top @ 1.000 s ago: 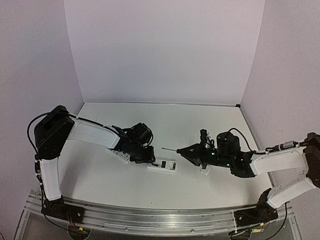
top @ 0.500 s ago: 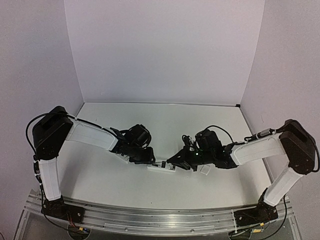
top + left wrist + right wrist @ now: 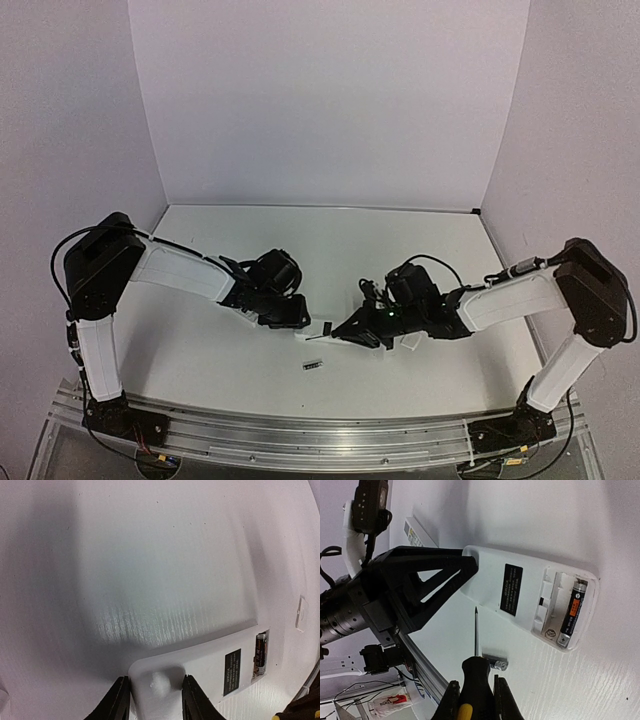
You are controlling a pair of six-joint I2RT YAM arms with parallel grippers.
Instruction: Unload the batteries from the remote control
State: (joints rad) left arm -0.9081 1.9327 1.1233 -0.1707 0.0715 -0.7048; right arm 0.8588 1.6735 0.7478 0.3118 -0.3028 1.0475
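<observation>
Desk-side: the left gripper (image 3: pixel 155 697) had its jaws pinching the left end of the white remote control (image 3: pixel 200 665), which lay on the desk (image 3: pixel 150 555) with its compartment uncovered. One battery (image 3: pixel 572 612) sat in the slot at the remote's right end. A loose battery (image 3: pixel 496 663) lay on the desk just beside its near edge. The right gripper (image 3: pixel 476 700) had its jaws clamped on a black-and-yellow screwdriver (image 3: pixel 476 672), whose tip was near the remote. A small white cover (image 3: pixel 300 614) lay apart to the right.
</observation>
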